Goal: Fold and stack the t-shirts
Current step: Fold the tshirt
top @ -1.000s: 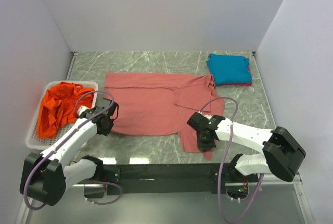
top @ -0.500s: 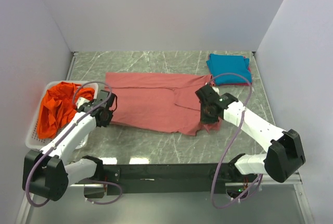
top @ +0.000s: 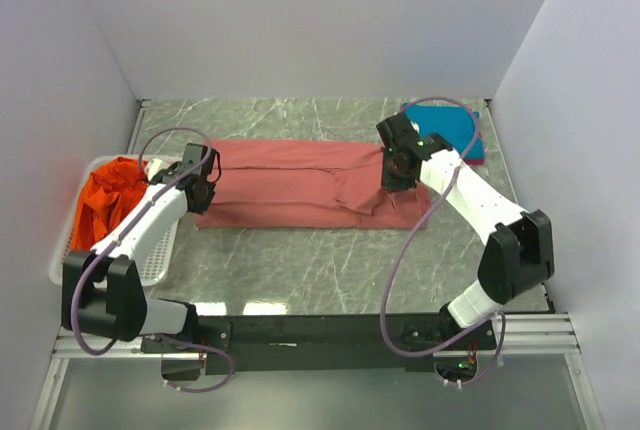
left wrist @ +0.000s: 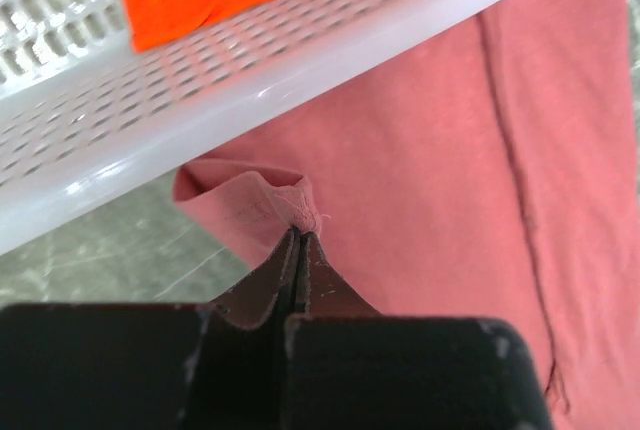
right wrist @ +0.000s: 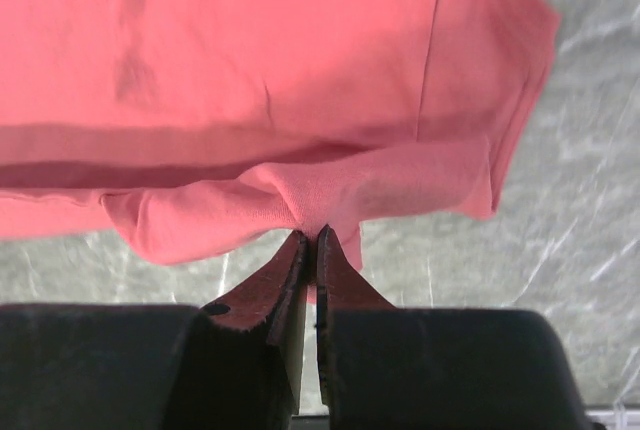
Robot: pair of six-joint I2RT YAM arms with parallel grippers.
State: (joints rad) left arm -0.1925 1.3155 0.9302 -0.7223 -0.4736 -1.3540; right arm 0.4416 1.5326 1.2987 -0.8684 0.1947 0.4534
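We note a grey marbled surface (top: 300, 260) under both arms. The dusty salmon-red t-shirt (top: 290, 185) lies on it as a long doubled band spanning the gap between the two pincers, its near edge folded over.

The white mesh basket (top: 70, 268) sits just outboard of the left pincer (top: 203, 182). In the left wrist view its rim passes close ahead of the fingertips. The bright orange t-shirt (top: 105, 205) lies crumpled inside it.

The teal-blue t-shirt (top: 455, 140) lies folded just beyond the right pincer (top: 395, 172), on its outboard side.

The left pincer is clamped tight on a bunched corner at the band's left end. The right pincer is pinched narrow on a fold of salmon-red cloth at the band's right end, sleeve beside it.
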